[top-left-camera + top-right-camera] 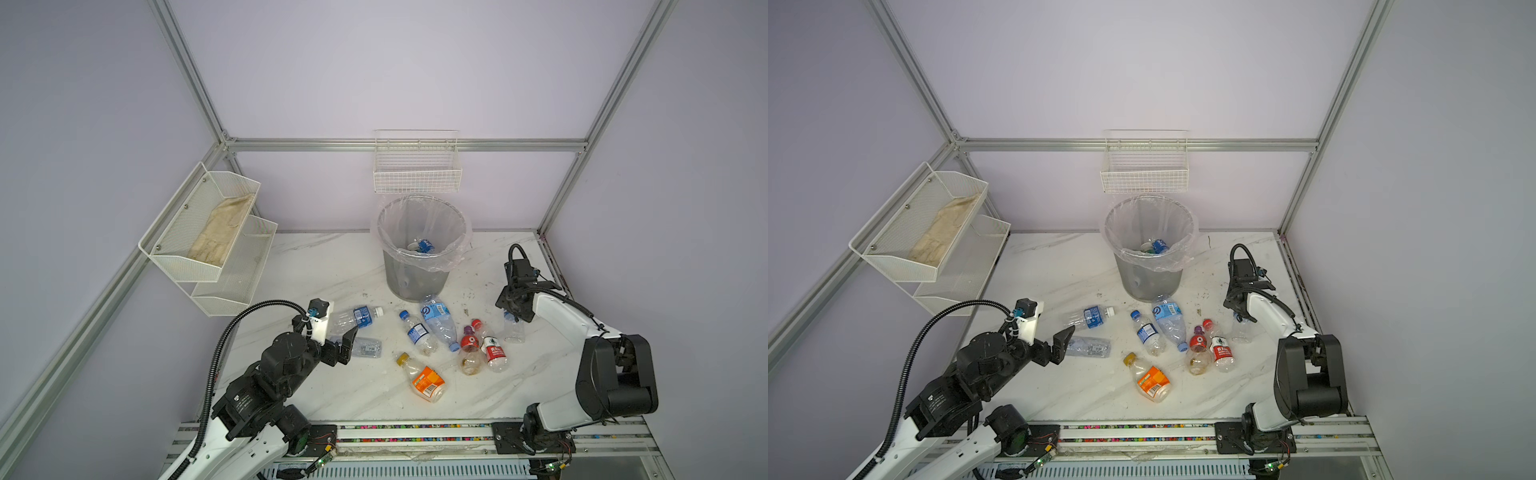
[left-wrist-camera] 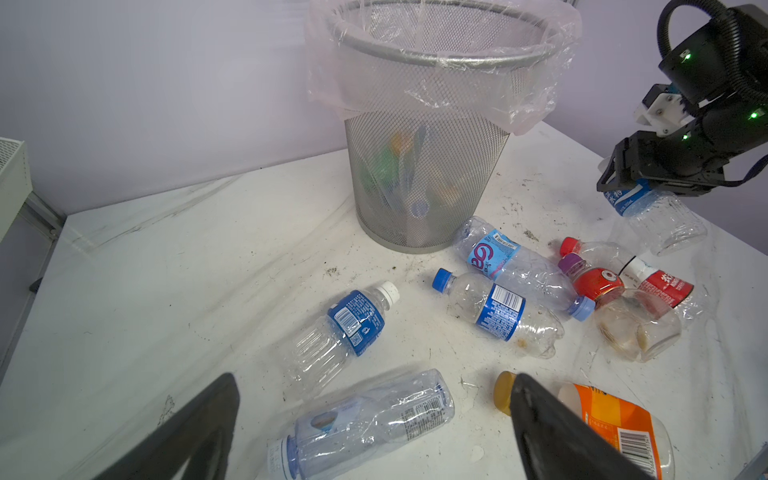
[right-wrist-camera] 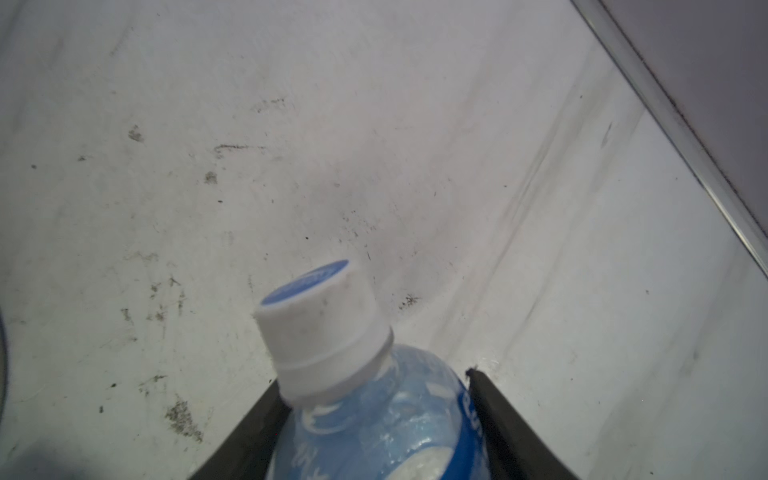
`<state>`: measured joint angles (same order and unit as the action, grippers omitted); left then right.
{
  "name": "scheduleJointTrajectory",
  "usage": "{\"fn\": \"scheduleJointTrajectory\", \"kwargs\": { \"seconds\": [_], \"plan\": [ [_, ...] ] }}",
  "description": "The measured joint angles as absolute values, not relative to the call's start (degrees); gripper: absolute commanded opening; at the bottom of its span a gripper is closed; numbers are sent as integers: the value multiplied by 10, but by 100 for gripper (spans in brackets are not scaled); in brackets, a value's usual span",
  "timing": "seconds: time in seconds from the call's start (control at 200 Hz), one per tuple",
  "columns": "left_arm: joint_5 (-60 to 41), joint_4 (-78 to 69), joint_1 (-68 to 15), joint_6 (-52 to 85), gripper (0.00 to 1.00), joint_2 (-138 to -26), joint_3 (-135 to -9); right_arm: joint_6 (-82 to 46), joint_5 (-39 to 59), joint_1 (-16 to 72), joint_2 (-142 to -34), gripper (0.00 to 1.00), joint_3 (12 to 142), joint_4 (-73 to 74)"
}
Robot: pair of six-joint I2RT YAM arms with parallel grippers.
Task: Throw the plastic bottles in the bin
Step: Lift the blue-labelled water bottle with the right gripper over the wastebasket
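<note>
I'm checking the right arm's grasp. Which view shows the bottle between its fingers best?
The right wrist view: the bottle, cap and blue label, sits close up between the fingers. The left wrist view shows its clear body below the right gripper. In both top views mainly its base shows past that gripper.

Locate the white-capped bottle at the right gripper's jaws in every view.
In a top view: white-capped bottle under the right gripper, right of the bin.
In a top view: likewise, right of the bin.
Left wrist: under the right gripper, past the bin.
Right wrist: close up, cap foremost, between the jaws.
Shared landmark: the bin, absent only from the right wrist view.
</note>
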<state>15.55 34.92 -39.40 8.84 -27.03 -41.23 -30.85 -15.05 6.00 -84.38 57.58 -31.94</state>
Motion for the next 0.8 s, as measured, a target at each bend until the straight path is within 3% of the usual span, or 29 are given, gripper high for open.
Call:
{"fn": "scheduleJointTrajectory", "kwargs": {
  "seconds": [0.32,0.655,0.8],
  "plan": [
    [158,349,-394,88,100,-270,-412,-296,-114,60,-742,22,652,-336],
    [159,349,-394,88,100,-271,-412,-287,95,60,-654,5,685,-270],
    [159,349,-394,88,100,-271,-412,-292,163,62,-654,3,720,-253]
  ]
}}
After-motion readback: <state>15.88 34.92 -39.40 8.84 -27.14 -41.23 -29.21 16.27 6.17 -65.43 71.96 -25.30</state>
